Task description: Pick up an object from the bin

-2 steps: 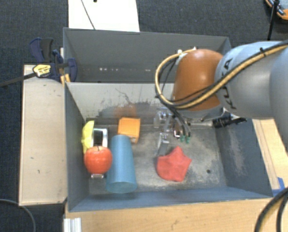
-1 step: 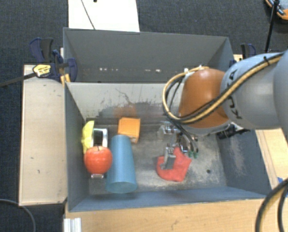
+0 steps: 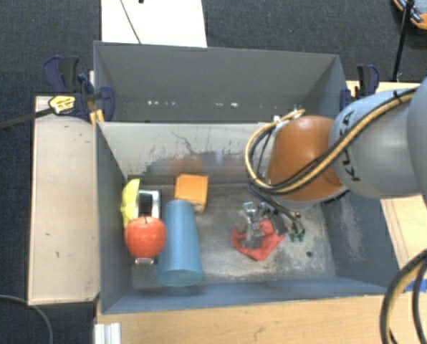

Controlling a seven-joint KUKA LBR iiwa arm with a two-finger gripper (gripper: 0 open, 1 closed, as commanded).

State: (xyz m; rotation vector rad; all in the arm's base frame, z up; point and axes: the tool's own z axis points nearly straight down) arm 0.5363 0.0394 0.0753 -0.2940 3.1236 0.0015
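Hiding part of red lump [image 3: 259, 247], gripper [image 3: 258, 223]

Cylinder [image 3: 179, 244], apple [image 3: 145, 236] block left; right floor [image 3: 328, 256] free

The arm [image 3: 403, 145] has a rounded silver-grey casing with dark lettering, just right of the orange cover [image 3: 303, 156]. The cover is a smooth dome. Black and pale yellow cables [image 3: 258, 165] loop around the cover's left side. Below the cover, the pincer [image 3: 256, 226] is bare grey metal with small green parts.
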